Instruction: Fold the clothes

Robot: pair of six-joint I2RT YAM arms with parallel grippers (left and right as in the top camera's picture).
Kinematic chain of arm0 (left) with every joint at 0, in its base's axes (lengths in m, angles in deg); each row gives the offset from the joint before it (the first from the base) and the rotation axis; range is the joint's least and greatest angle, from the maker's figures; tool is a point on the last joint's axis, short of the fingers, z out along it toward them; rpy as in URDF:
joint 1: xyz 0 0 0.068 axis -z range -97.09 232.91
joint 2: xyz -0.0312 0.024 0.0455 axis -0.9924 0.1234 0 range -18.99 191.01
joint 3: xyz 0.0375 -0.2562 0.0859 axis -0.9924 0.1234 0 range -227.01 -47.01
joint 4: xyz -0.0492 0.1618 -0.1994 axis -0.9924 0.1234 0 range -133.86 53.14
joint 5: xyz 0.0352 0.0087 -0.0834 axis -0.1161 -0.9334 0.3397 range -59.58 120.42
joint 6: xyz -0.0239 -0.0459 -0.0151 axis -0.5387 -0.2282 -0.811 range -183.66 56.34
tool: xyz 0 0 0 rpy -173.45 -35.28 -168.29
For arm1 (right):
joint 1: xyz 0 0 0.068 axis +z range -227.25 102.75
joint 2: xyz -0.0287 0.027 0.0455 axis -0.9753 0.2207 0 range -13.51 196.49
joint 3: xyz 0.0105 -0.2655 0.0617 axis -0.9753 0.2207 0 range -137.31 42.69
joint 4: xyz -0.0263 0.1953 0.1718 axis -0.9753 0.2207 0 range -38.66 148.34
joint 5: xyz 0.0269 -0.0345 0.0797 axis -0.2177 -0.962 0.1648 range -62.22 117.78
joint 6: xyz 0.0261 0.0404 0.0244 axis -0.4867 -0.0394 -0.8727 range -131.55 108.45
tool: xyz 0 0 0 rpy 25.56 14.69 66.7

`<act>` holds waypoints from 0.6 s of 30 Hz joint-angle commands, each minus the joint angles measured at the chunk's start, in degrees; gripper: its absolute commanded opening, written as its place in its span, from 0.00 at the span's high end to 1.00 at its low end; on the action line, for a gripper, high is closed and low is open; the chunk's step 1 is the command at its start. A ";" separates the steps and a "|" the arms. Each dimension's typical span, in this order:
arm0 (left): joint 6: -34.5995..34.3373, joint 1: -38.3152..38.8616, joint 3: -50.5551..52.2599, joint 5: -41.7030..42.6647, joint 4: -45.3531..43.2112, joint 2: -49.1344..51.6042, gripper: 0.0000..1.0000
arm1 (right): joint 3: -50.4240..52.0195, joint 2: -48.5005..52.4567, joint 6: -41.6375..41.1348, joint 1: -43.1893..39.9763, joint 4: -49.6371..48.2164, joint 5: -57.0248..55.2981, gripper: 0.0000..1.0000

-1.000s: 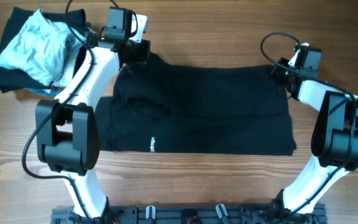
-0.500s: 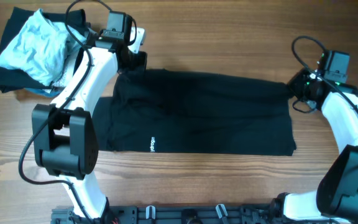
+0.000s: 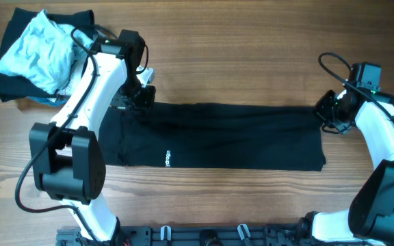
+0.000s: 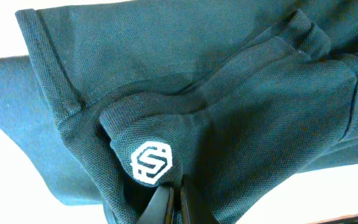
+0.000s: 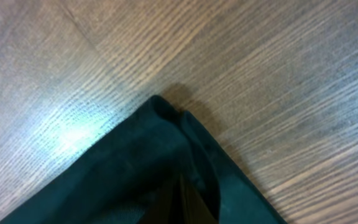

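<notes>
Overhead: the large black soft-fabric T-shirt (image 3: 231, 137) lies across the middle of the brown wooden table (image 3: 252, 55). Its far edge has been drawn nearer than a second ago, so the lengthwise fold is advancing.
Left wrist: the left gripper (image 4: 171, 200) is clamped on fabric beside the white hexagonal logo (image 4: 151, 163).
Right wrist: the right gripper (image 5: 180, 198) is pinched on the shirt's corner.

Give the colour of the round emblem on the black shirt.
White emblem on the black T-shirt; best in left wrist view.

The black T-shirt (image 3: 231, 137) is held up at its far edge, folded into a wide band; pale blue garment (image 3: 36, 51) heaped apart.
</notes>
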 commanded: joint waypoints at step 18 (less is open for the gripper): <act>-2.91 0.24 4.90 2.34 1.33 -1.33 0.78 | 0.02 -1.18 5.31 -0.13 6.49 -3.21 0.19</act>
